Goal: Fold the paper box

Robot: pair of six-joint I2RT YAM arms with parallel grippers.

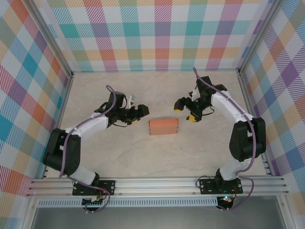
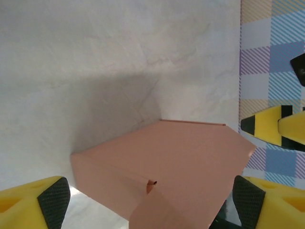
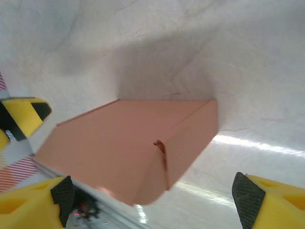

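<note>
Sitting near the middle of the top view is one paper box (image 1: 163, 126), salmon-orange and folded into a raised shape on the pale desk (image 1: 119, 157). Two tools flank it: the left tool (image 1: 142, 114) just left of the box and the right tool (image 1: 185, 113) just up and right of it, neither touching it. Each tool has two yellow fingers (image 2: 28, 202) with dark pads (image 3: 248, 195), four fingers in all. Both pairs stand spread wide with nothing pinched.

From above, the box reads as a plain rectangle. The left wrist view adds a flap edge and a small notch (image 2: 151, 183) on the box's near end, low in frame. It also shows the right tool's yellow tips at the right edge, before a plaid wall (image 2: 271, 47). The right wrist view shows a seam (image 3: 159, 145) on the opposite end, and one yellow finger of the left tool at the left edge.
</note>
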